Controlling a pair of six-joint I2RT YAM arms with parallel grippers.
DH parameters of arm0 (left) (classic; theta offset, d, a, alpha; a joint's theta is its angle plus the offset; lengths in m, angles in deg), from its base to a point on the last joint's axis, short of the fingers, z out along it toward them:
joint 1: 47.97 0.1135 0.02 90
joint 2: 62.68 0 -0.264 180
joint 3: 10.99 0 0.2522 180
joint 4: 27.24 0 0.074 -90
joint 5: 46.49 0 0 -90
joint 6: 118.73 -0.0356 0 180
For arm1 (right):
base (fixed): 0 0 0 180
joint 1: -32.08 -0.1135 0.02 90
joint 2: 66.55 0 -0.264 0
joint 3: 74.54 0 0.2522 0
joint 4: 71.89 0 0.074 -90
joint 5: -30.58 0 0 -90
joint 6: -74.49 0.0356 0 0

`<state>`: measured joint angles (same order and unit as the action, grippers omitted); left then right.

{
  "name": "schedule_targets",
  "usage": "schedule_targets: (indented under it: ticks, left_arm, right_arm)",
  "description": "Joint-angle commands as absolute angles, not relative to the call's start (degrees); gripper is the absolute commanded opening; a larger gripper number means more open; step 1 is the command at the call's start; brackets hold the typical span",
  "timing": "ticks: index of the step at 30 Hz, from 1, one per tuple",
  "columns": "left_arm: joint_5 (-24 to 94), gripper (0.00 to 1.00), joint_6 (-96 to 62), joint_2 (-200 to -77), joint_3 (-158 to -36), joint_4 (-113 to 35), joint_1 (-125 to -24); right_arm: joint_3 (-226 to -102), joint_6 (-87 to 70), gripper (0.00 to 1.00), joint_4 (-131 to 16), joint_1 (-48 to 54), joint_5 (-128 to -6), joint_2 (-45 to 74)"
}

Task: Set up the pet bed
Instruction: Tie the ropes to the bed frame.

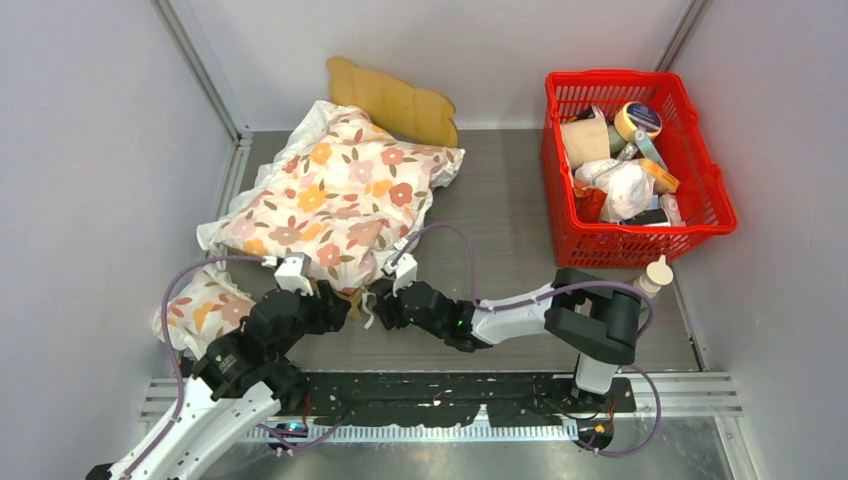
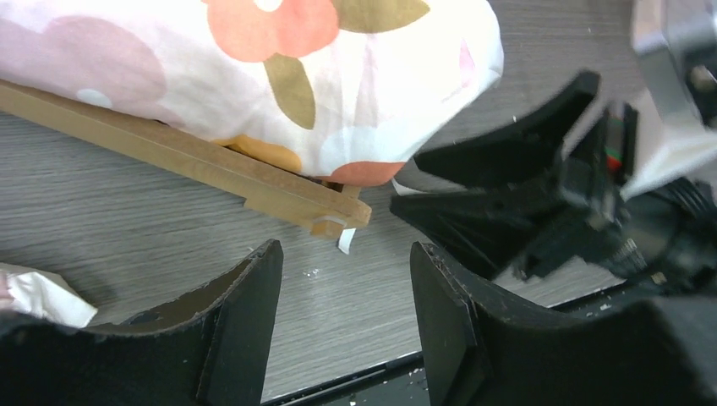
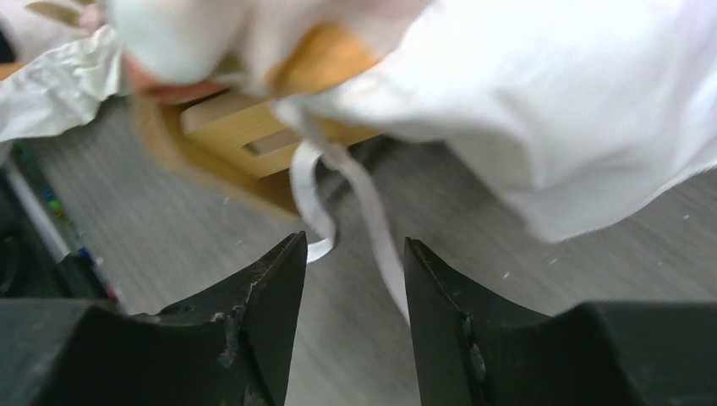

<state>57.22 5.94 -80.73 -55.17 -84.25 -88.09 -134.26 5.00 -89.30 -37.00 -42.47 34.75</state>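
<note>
- Pet bed on the grey table, left of the middle, almost wholly covered by a white floral cushion; only the scalloped headboard at the far end and a bit of light wood at the near edge uncovered.
- Left gripper well above the table, just in front of the near corner of the wooden rail; fingers well apart, with nothing between them but bare table.
- Right gripper just beside the left one, pointed at the same near edge of the bed; fingers parted too, gripping nothing.
- White fabric tie from the cushion hanging down before the gap of the right fingers; impossible to tell whether touching a finger.
- Small floral pillow at the left edge of the table, beside the left arm.
- Red basket full of small items at the far right, well apart from the bed; a white bottle just beside its near corner.
</note>
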Motion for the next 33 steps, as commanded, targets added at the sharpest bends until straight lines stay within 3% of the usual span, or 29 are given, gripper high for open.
schedule_targets:
  ticks: [1, 9, 25, 27, 30, 33]
  left_arm:
    - [62.24, 0.61, 8.42, -80.64, -56.94, -84.78, -88.27]
    - [62.83, 0.61, 8.85, -80.85, -57.28, -84.43, -88.23]
    - [60.41, 0.61, 6.68, -80.55, -57.49, -84.07, -88.23]
    - [60.22, 0.6, 5.34, -80.54, -58.11, -83.81, -88.23]
    - [60.13, 0.58, 3.16, -80.24, -59.09, -83.91, -88.23]
    - [56.68, 0.59, -1.0, -79.41, -59.27, -83.62, -88.27]
  right_arm:
    - [-133.34, 7.26, 0.51, -92.7, -40.98, -39.51, 29.54]
    - [-135.79, 5.57, 0.48, -97.86, -42.18, -37.51, 36.93]
    - [-141.35, 0.92, 0.49, -94.19, -42.1, -35.17, 46.6]
    - [-141.17, 1.31, 0.44, -94.39, -42.14, -35.22, 46.54]
    - [-140.37, 2.23, 0.1, -94.59, -41.7, -35.91, 44.53]
    - [-136.99, 6.13, 0.05, -96.08, -40.83, -40.77, 38.21]
